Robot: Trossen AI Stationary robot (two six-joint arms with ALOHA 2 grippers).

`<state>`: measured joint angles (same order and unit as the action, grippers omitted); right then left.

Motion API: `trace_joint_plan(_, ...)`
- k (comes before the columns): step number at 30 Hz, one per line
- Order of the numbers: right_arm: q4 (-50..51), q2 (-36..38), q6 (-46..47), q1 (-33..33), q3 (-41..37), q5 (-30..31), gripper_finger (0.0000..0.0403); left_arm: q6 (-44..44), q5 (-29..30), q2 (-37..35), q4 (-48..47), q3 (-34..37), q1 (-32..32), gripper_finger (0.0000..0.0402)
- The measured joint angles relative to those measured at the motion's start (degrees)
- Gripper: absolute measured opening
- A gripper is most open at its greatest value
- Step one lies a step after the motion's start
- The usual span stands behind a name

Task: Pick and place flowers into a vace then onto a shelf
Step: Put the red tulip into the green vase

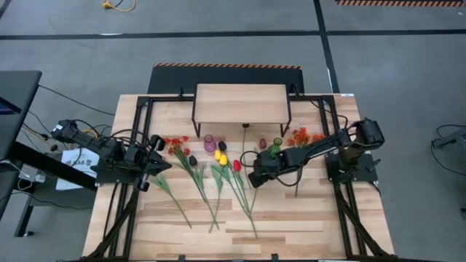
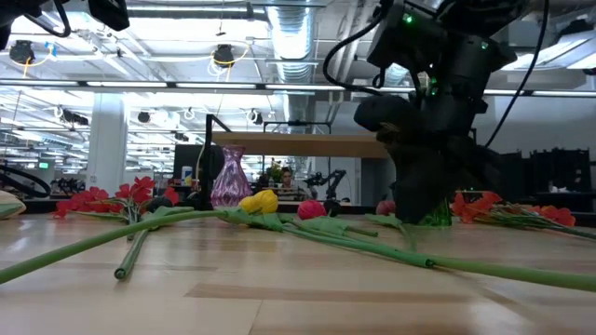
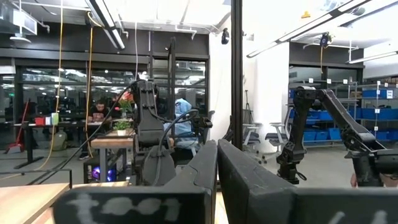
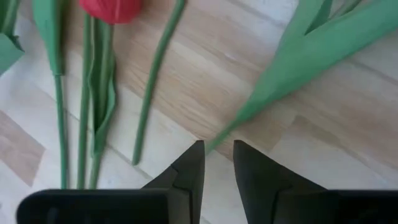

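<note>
Several flowers lie flat on the tabletop: a red tulip [image 1: 237, 165] [image 4: 112, 7], yellow ones [image 1: 220, 156], a dark maroon one [image 1: 193, 159] and orange-red sprays [image 1: 175, 143] [image 1: 302, 136]. A purple vase [image 1: 210, 143] [image 2: 229, 177] and a green vase [image 1: 277, 145] stand in front of the shelf [image 1: 240, 104]. My right gripper [image 1: 253, 178] [image 4: 217, 149] points steeply down just over the table right of the red tulip, open by a narrow gap. A green leafy stem [image 4: 292, 68] runs up to that gap. My left gripper [image 1: 162, 169] [image 3: 217, 180] waits at the left, shut and raised. My right gripper comes from above, slanting. The thin end of the green stem [image 4: 214, 142] lies on the table at the mouth of the gap, beside one fingertip [image 4: 196, 152]. I cannot tell whether that finger touches it. Bare wood shows between the fingers.
Long green stems [image 1: 218, 204] fan toward the near edge across the table's middle. Black frame rails [image 1: 342, 204] run along both sides of the table. The right-hand spray lies close to the right arm. Bare wood [image 1: 291, 225] lies at the near right.
</note>
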<state>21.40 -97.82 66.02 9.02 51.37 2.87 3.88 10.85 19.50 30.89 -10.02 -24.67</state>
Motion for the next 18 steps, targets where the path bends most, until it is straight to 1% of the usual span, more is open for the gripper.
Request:
trace_joint_plan(11,-1.41,0.22,-0.70,0.00,0.00,-0.02,0.0078,0.00,-0.02,0.00,0.04,0.00,0.00,0.0000)
trace_joint_plan(14,-3.01,0.24,-3.90,0.00,0.00,-0.95,0.0078,0.07,-0.02,0.01,0.04,0.00,0.00,0.0000)
trace_joint_plan(18,-4.84,0.15,-6.56,0.00,0.00,-1.11,0.0077,2.75,-0.02,0.00,-0.58,0.02,0.00,0.0000)
